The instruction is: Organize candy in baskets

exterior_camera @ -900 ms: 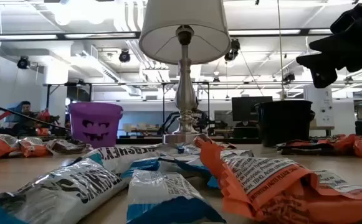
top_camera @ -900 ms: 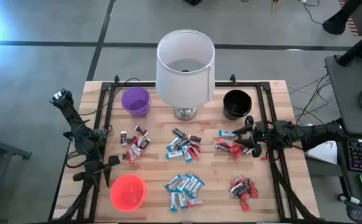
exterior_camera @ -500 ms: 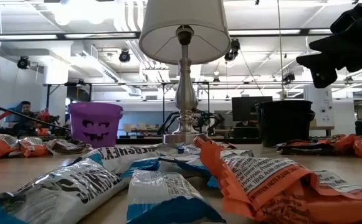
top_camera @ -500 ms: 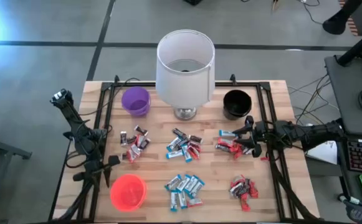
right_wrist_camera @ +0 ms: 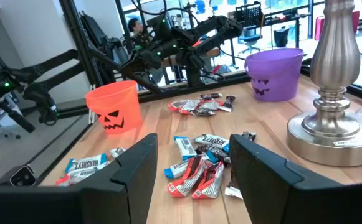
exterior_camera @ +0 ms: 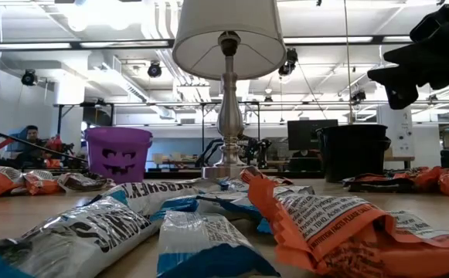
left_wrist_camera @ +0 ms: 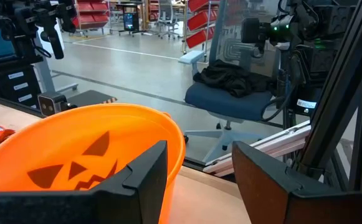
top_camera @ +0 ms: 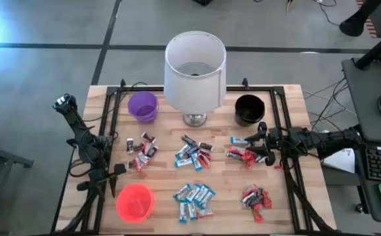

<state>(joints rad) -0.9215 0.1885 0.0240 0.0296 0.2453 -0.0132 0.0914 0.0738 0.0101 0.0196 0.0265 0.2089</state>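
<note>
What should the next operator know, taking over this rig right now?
Left tool: open, empty, beside the orange basket at the table's left edge.
Right tool: open, empty, over the candy pile below the black basket.
Purple basket sits left of the lamp.
Done: nothing; as far as the views show, all three baskets hold no candy.
Left: sort all five piles on the table.

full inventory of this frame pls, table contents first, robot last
candy: five loose clusters, blue-and-white, red and dark wrappers, mid and near table
purple basket: one, far left
black basket: one, far right
orange basket: one, near left corner
lamp: one, white shade, metal base, far centre
table: one, light wood
person: one, in the room behind
left tool: open, empty, beside orange basket
right tool: open, empty, over the right candy cluster
</note>
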